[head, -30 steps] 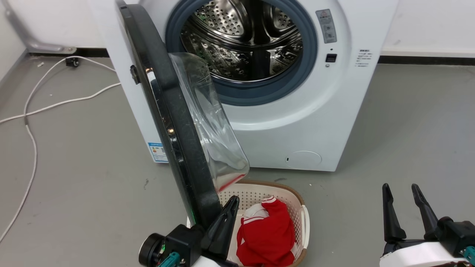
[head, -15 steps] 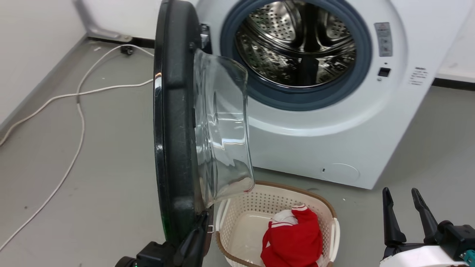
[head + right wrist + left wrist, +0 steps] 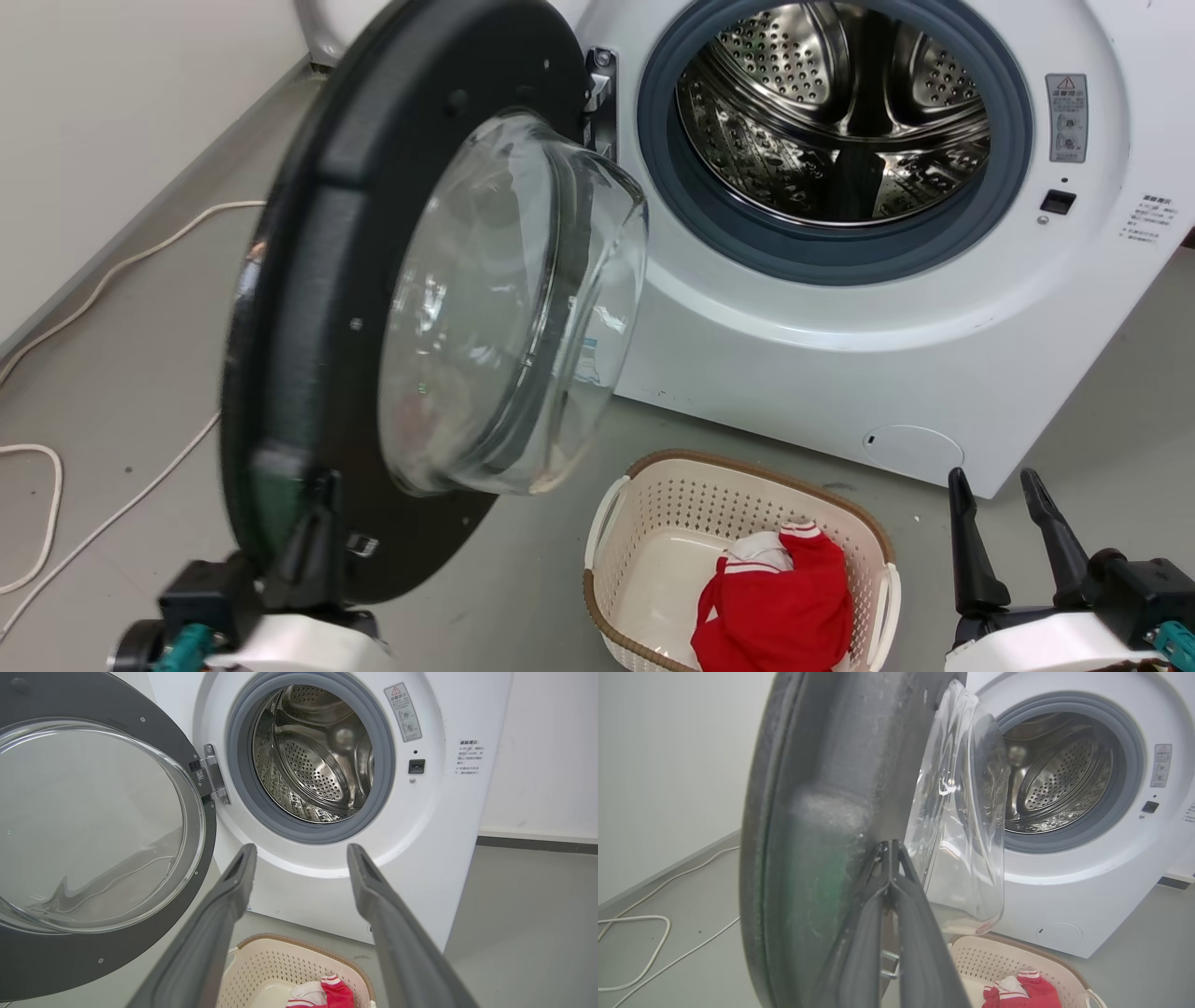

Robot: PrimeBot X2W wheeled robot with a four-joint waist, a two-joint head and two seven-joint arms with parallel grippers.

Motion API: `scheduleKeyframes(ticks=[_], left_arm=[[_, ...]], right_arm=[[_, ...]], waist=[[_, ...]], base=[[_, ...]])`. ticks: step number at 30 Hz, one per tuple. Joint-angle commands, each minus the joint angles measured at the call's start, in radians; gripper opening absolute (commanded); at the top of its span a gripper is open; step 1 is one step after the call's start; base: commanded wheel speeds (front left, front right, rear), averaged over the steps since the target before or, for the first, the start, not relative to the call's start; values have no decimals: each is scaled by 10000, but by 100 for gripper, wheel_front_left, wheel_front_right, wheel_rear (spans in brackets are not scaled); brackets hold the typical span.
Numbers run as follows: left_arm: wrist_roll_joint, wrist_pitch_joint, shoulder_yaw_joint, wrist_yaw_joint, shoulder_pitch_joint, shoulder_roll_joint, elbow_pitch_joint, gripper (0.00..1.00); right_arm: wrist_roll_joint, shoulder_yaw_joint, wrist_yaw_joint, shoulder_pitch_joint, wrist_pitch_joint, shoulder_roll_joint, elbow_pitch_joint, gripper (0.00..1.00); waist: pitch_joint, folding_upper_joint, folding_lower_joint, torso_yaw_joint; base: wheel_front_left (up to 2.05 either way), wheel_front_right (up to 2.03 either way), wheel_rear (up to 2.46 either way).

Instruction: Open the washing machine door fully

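The washing machine (image 3: 840, 355) is a white front loader with its steel drum (image 3: 840, 121) exposed. The washing machine door (image 3: 317, 280), a black ring around a bulging glass bowl (image 3: 504, 308), stands swung far out to the left on its metal hinge (image 3: 597, 93), inner face toward me. My left gripper (image 3: 317, 504) is shut, fingertips together against the door's lower inner rim (image 3: 822, 765), beside the small metal latch. In the left wrist view the left gripper (image 3: 889, 847) lies on that rim. My right gripper (image 3: 1004, 485) is open and holds nothing, low at the right, away from the door (image 3: 46, 961).
A cream laundry basket (image 3: 653, 485) with a red and white garment (image 3: 784, 616) sits on the grey floor before the machine. White cables (image 3: 93, 280) trail over the floor at the left, near a pale wall (image 3: 112, 112).
The door has swung further open, from edge-on to showing its inner face. My left gripper went left with it. The head camera has turned too. The right gripper stayed open.
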Motion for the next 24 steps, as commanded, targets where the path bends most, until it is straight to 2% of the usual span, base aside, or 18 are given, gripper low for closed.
scheduleKeyframes(ticks=[1, 14, 24], left_arm=[[-94, -112, 262, 51, -226, 141, 151, 0], [-1010, -1075, 2477, -246, -1748, 1441, 2786, 0], [-1209, -1323, 3615, -641, -2817, 2379, 4490, 0]], right_arm=[[-54, 9, -7, -92, 22, 15, -19, 100], [-214, -38, -7, -425, 231, 15, -206, 100], [-493, -97, -5, -721, 376, 15, -401, 100]], waist=[[53, 0, 0, -39], [827, 0, 0, -740], [1190, 0, 0, -989]], base=[[0, 0, 0], [0, 0, 0], [0, 0, 0]])
